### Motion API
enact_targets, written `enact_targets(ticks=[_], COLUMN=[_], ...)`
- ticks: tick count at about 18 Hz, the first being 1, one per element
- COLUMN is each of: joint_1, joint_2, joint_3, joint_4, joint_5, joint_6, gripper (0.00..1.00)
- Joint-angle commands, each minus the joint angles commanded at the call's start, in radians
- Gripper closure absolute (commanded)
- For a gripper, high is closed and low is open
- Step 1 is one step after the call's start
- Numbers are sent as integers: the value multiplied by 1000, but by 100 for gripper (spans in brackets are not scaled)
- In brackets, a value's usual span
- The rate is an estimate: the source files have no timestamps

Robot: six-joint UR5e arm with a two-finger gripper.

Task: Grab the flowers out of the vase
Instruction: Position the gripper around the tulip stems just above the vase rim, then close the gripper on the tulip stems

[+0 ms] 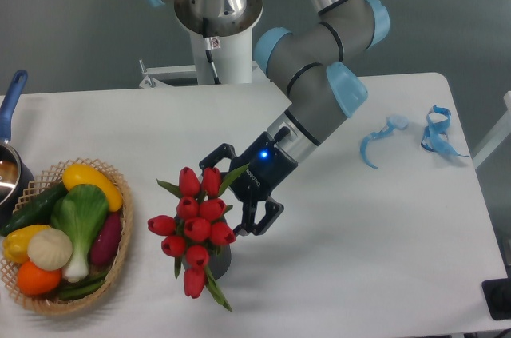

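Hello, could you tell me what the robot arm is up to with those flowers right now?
The arm is reaching down so its gripper sits right beside the bunch of red flowers, which stand in a small dark vase on the white table. The jaws are open, one up by the top blooms and one lower at the bunch's right side. Nothing is gripped yet; the flowers are still in the vase. A basket of vegetables sits off to the side.

The flowers (196,222) hide most of the vase (220,260); pot (8,164) cut off left.

Flowers (196,226) in vase (217,260); claw (234,188) beside
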Motion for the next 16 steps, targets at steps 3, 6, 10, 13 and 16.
enact_targets(ticks=[3, 6, 10, 13, 16], joint_1=[-9, -21, -48, -49, -52], joint_2=[-15, -32, -55, -55, -55], joint_3=[6, 21, 40, 43, 41], joint_4=[2, 23, 26, 28, 28], joint_5=[3, 3, 3, 0, -2], joint_6=[3, 0, 2, 2, 2], gripper=[0, 0, 0, 0, 0])
